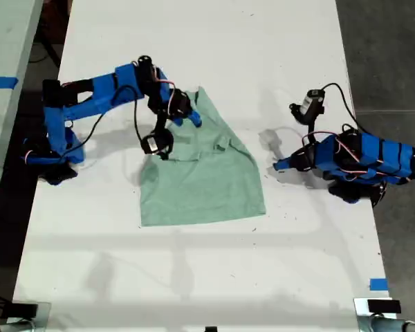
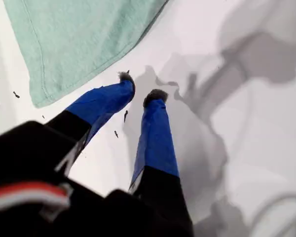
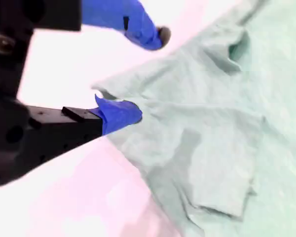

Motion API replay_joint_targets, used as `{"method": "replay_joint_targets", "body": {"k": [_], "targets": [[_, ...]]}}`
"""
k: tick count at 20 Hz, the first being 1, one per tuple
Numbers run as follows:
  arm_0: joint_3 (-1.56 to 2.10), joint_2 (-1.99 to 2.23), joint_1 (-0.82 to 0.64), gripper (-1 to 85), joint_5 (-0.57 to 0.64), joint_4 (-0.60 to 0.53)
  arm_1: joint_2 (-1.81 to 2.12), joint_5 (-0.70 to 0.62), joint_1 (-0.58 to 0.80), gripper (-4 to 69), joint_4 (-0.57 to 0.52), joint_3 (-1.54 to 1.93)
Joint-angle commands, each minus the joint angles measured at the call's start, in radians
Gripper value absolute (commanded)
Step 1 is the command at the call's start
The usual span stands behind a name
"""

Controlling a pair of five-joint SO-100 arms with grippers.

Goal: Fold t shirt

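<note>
The pale mint-green cloth t shirt (image 1: 204,173) lies partly folded near the middle of the white desk (image 1: 194,277), one flap doubled over its body. My second gripper (image 3: 138,74) sits at its upper edge with fingers apart, one tip resting on the hem; closing there could pinch only one layer or drag the whole shirt askew. My first gripper (image 2: 139,94) hovers over bare desk just beside the shirt's edge, fingers apart and empty. Nothing else stands in the way.
</note>
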Motion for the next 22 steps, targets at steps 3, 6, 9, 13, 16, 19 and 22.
{"method": "replay_joint_targets", "body": {"k": [3,6,9,13,16,19,22], "targets": [[0.124,0.666,0.0,-0.3,-0.017,0.043,0.011,-0.012,0.0,7.4,0.003,0.058],[0.463,0.917,0.184,-0.3,-0.181,0.032,0.011,-0.012,0.0,7.4,0.003,0.058],[1.1,1.154,0.285,-0.3,-0.385,-0.103,0.011,-0.012,0.0,7.4,0.003,0.058],[1.643,1.451,0.477,-0.3,-0.632,-0.385,0.011,-0.012,0.0,7.4,0.003,0.058],[1.974,1.844,0.58,-0.3,-0.742,-0.509,0.011,-0.012,0.0,7.4,0.003,0.058],[2.223,2.164,0.624,-0.2,-0.724,-0.535,0.009,-0.014,-0.002,6.9,0.003,0.057],[2.237,2.149,0.572,21.2,-0.574,-0.523,0.009,-0.014,0.002,6.6,0.005,0.057]]}}
